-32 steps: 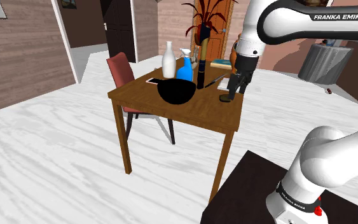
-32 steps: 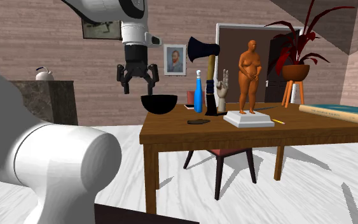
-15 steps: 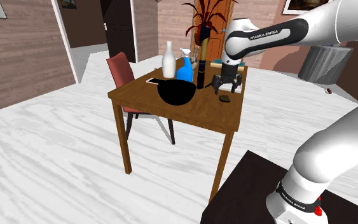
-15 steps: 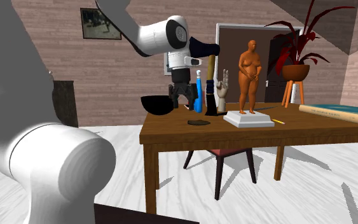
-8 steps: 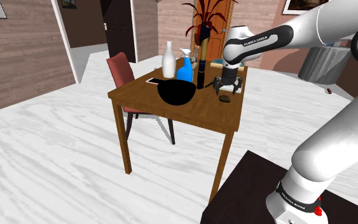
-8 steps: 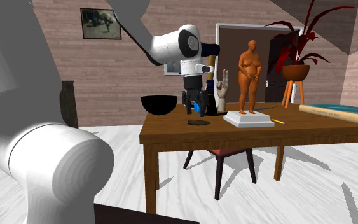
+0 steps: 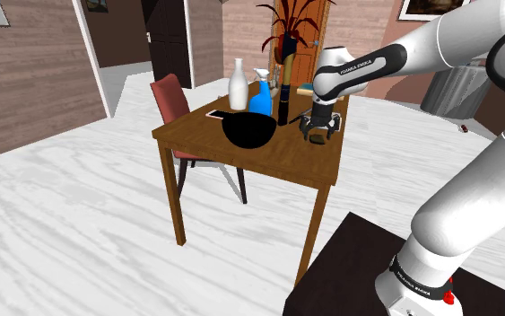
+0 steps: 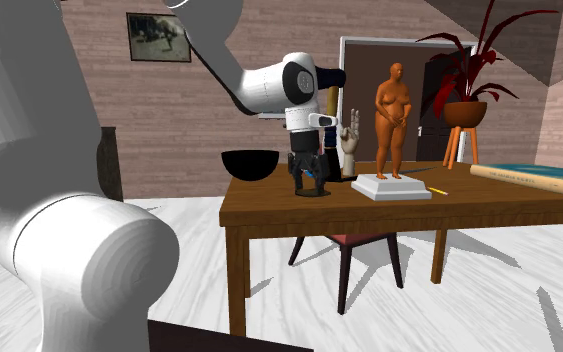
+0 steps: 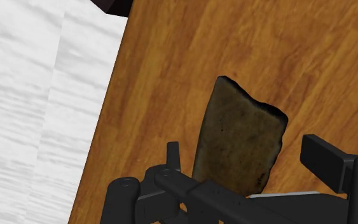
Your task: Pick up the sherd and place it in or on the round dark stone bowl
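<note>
Brown and flat, one sherd (image 9: 241, 143) lies on the wooden table (image 9: 171, 57) near its edge. Your one gripper (image 9: 247, 156) sits low over it, fingers spread either side, neither touching. The sherd's long axis runs out from the palm, roughly along the table's edge, jagged end pointing away. One black bowl (image 7: 248, 131) stands apart, with one white bottle (image 7: 238, 83) behind it.

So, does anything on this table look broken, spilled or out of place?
Only the sherd stands out: it is a broken piece with one jagged, uneven end, the one away from the gripper. It lies flat on the table between the open fingers.
</note>
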